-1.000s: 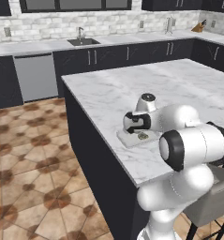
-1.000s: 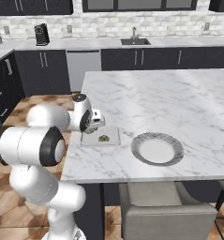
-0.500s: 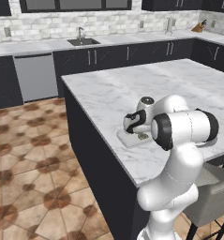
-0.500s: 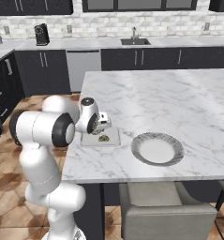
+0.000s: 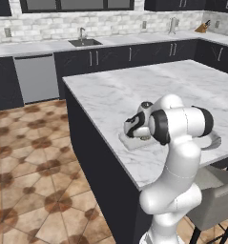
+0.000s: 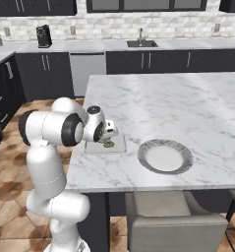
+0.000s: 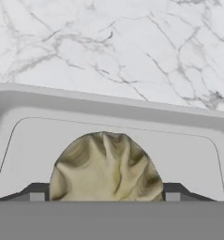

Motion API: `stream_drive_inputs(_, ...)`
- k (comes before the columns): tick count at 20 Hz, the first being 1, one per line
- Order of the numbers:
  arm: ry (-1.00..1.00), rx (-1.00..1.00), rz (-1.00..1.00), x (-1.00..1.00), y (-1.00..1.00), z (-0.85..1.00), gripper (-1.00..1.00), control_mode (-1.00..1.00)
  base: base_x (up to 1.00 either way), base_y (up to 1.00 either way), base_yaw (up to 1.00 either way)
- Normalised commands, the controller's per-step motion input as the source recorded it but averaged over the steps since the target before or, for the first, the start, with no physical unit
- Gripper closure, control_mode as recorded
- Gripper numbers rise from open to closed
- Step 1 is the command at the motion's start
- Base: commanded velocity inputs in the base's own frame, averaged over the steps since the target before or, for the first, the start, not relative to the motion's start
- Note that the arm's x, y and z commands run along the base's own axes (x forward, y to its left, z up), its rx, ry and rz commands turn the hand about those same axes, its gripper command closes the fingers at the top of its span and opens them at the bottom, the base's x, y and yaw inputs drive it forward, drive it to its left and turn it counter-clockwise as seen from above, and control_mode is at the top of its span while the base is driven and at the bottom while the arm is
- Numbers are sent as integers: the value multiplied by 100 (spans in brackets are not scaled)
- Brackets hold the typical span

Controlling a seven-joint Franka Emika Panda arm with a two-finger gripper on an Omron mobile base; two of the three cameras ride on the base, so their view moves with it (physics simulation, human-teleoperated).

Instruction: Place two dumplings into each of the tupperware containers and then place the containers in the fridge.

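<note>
A shallow grey-white tupperware container (image 6: 120, 145) lies near the island's front left edge, also seen at container (image 5: 129, 142). My gripper (image 6: 108, 138) reaches down into it, wrist tilted. In the hand view a tan-olive pleated dumpling (image 7: 104, 166) rests on the container floor (image 7: 188, 154), with my gripper (image 7: 108, 192) shut on it, a dark fingertip (image 7: 38, 191) pressing against each side. The same dumpling (image 6: 108, 144) peeks out under the hand. The second container, the other dumplings and the fridge are out of view.
A round rimmed plate (image 6: 164, 156) sits on the marble island (image 6: 188, 108) just right of the container. A grey chair (image 6: 175, 219) stands under the island's front edge. Dark cabinets, a sink (image 6: 141, 43) and a dishwasher (image 6: 87, 71) line the back wall.
The arm's elbow has swung round above the base while the hand has stayed over the container with the dumpling beneath it.
</note>
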Motion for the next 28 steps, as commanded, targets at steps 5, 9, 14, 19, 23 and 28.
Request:
stream_drive_inputs(5,0,0,0,-1,-4,-6,-100,-100,0,0,0)
stream_drive_inputs(9,0,0,0,-13,0,0,-100,-100,0,0,0)
stream_drive_inputs(14,0,-2,2,-23,24,15,-100,-100,0,0,0)
stream_drive_inputs(19,0,-1,6,-57,15,72,-100,-100,0,0,0)
stream_drive_inputs(23,13,-4,7,-79,17,48,-100,-100,0,0,0)
stream_drive_inputs(28,22,-6,2,-78,12,2,-100,-100,0,0,0)
